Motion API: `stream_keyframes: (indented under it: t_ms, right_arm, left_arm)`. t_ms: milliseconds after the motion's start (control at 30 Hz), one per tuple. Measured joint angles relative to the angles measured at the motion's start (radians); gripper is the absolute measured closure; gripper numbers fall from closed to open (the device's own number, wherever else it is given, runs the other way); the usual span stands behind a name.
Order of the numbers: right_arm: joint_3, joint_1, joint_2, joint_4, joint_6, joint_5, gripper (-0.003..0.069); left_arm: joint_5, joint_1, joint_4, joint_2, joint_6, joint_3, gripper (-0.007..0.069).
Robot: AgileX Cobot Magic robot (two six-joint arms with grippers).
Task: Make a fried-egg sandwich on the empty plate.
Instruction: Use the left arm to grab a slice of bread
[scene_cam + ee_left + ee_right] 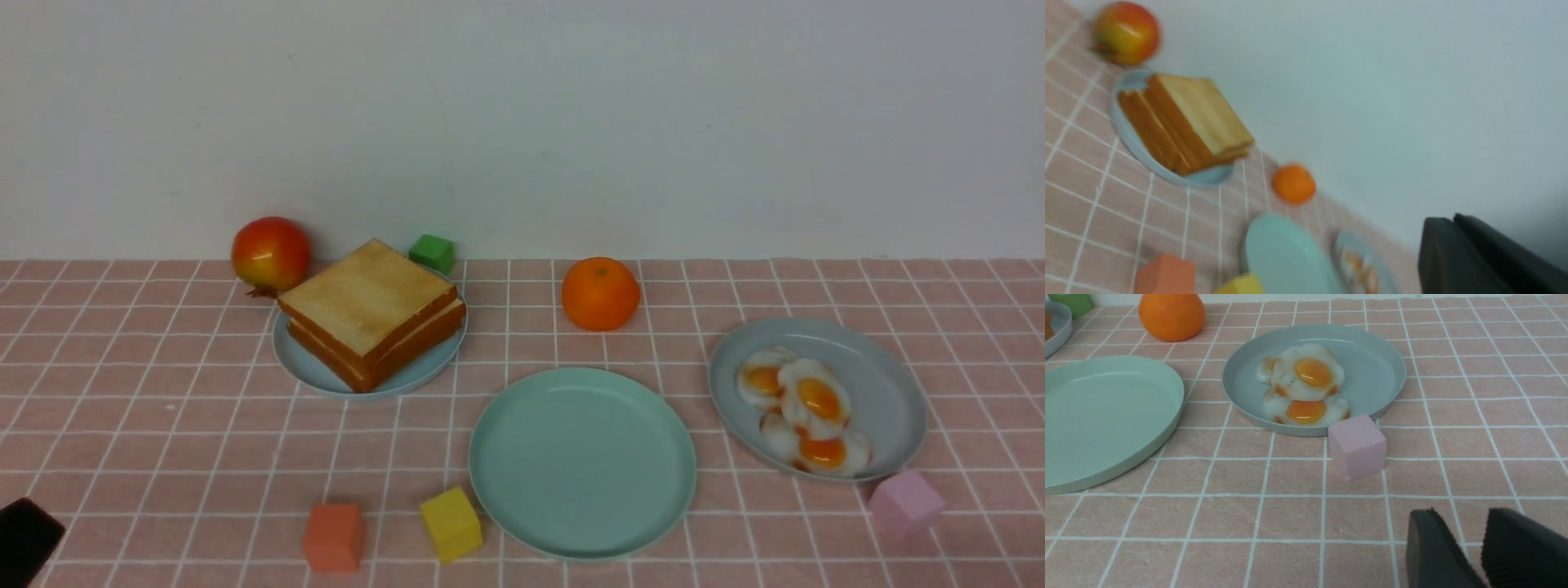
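Poised, left hand (1447,228) closed empty, right hand (1459,524) slightly parted, risking two stacked golden-tan square toy toast slices (367,306) lifting together toward mint-green round plate (581,523).

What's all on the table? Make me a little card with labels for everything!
toast: stacked toast slices on the left blue-grey plate
eggs: three fried eggs, overlapping, on the right blue-grey plate
middle: mint-green plate, nothing on it
fruit: red-yellow fruit, orange
blocks: green block, orange-red block, yellow block, pink block
left gripper: shut, holding nothing
right gripper: slightly open, holding nothing
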Motion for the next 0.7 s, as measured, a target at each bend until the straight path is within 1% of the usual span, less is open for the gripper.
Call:
stream_keyframes:
  t_ms: [33,67,133,167,200,267,300,333,367,433,467,500,533,567,600,700]
  right_arm:
    - [0.0,0.0,0.0,0.0,0.0,0.0,0.042]
    - [0.0,0.0,0.0,0.0,0.0,0.0,0.042]
    - [0.0,0.0,0.0,0.0,0.0,0.0,0.042]
    - [0.0,0.0,0.0,0.0,0.0,0.0,0.042]
    - [0.0,0.0,0.0,0.0,0.0,0.0,0.042]
    - [0.0,0.0,0.0,0.0,0.0,0.0,0.042]
    - [0.0,0.0,0.0,0.0,0.0,0.0,0.042]
    - [0.0,0.0,0.0,0.0,0.0,0.0,0.042]
    - [0.0,0.0,0.0,0.0,0.0,0.0,0.042]
    - [0.0,0.0,0.0,0.0,0.0,0.0,0.042]
    - [0.0,0.0,0.0,0.0,0.0,0.0,0.042]
    - [0.0,0.0,0.0,0.0,0.0,0.0,0.042]
    - [0.0,0.0,0.0,0.0,0.0,0.0,0.042]
    - [0.0,0.0,0.0,0.0,0.0,0.0,0.042]
    - [0.0,0.0,0.0,0.0,0.0,0.0,0.042]
    - [0.0,0.0,0.0,0.0,0.0,0.0,0.042]
  left_arm:
    - [0.094,-0.005,0.038,0.089,0.046,-0.08,0.0612]
    - [0.122,-0.005,0.043,0.103,0.06,-0.091,0.0612]
    - [0.23,-0.005,0.102,0.238,0.113,-0.194,0.0613]
    - [0.336,-0.005,0.157,0.365,0.166,-0.282,0.0613]
    - [0.392,-0.005,0.187,0.444,0.191,-0.334,0.0613]
    - [0.446,-0.005,0.212,0.534,0.212,-0.382,0.0613]
    - [0.489,-0.006,0.23,0.644,0.228,-0.447,0.0613]
    - [0.492,-0.008,0.233,0.656,0.229,-0.46,0.0613]
    - [0.499,-0.028,0.244,0.758,0.251,-0.506,0.0613]
    - [0.496,-0.082,0.264,0.854,0.275,-0.548,0.0613]
    - [0.496,-0.09,0.268,0.854,0.275,-0.552,0.0613]
    - [0.485,-0.163,0.299,0.927,0.286,-0.582,0.0613]
    - [0.484,-0.163,0.299,0.935,0.287,-0.582,0.0613]
    - [0.475,-0.205,0.32,0.964,0.29,-0.599,0.0613]
    - [0.449,-0.272,0.362,1.025,0.293,-0.633,0.0613]
    - [0.409,-0.319,0.409,1.104,0.295,-0.699,0.0613]
